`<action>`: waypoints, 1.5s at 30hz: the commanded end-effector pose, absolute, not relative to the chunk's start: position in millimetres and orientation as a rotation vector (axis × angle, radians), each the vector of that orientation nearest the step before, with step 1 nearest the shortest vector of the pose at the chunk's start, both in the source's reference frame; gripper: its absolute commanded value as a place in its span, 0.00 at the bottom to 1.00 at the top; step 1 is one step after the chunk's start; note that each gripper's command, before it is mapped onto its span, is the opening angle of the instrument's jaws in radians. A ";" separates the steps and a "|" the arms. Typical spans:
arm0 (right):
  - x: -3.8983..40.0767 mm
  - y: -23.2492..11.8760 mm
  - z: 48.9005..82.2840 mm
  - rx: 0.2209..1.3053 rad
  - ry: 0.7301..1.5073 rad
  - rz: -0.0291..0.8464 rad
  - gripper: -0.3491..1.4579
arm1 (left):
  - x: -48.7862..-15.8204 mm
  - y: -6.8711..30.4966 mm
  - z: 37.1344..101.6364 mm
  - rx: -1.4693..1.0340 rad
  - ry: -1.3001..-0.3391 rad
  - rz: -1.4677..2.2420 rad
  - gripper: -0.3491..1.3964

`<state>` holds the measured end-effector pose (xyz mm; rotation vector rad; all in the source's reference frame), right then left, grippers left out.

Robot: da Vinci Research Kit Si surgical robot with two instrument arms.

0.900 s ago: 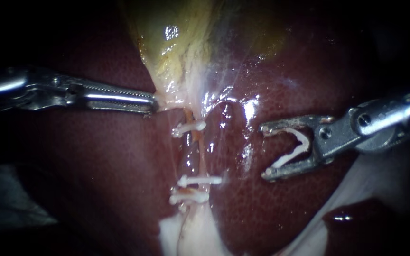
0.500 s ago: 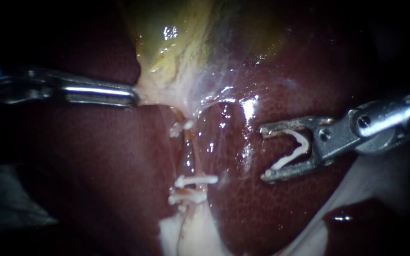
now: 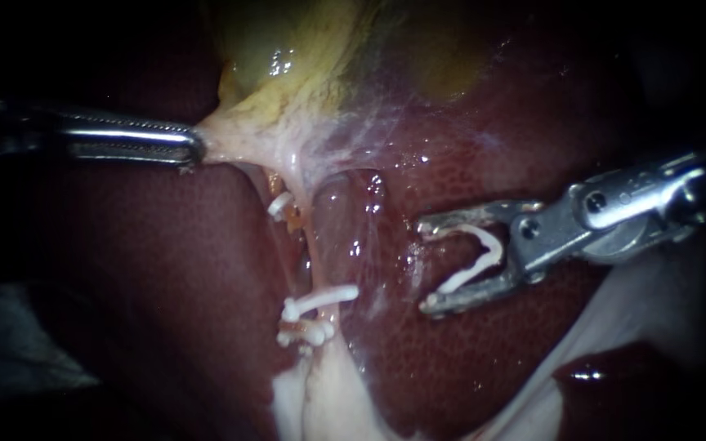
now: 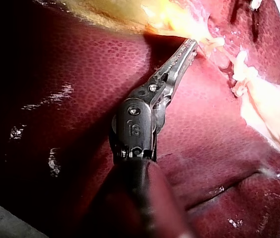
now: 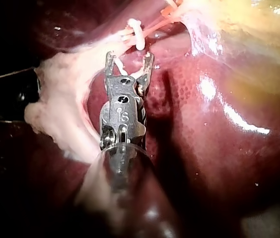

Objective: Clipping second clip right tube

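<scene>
Traction toward ten o'clock from steel left instrument, clamped on yellowish gallbladder tissue, has tautened the pale tube, readying it for the white V-shaped clip cradled in steel right instrument's wide jaws.

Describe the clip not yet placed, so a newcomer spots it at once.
Start from the dark red liver filling the endoscope view and follow the right instrument in from the right edge. Between its wide-set jaws sits a white clip, bent open in a V. Unlike the closed white clips on the tube, it is held in metal, clear of the tube.
</scene>
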<state>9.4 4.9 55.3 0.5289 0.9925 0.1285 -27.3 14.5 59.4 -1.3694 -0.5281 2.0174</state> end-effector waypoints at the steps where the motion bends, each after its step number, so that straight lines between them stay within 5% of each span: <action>1: 9.8 4.8 55.7 0.540 0.997 0.146 0.47 | -27.3 14.5 59.4 -1.370 -0.530 2.018 0.00; 26: 17.5 2.8 68.0 0.781 1.090 0.343 0.47 | -28.2 14.0 59.0 -1.372 -0.534 2.018 0.00; 45: 20.4 1.1 69.0 1.042 1.255 0.397 0.47 | -28.5 13.9 59.1 -1.373 -0.535 2.018 0.00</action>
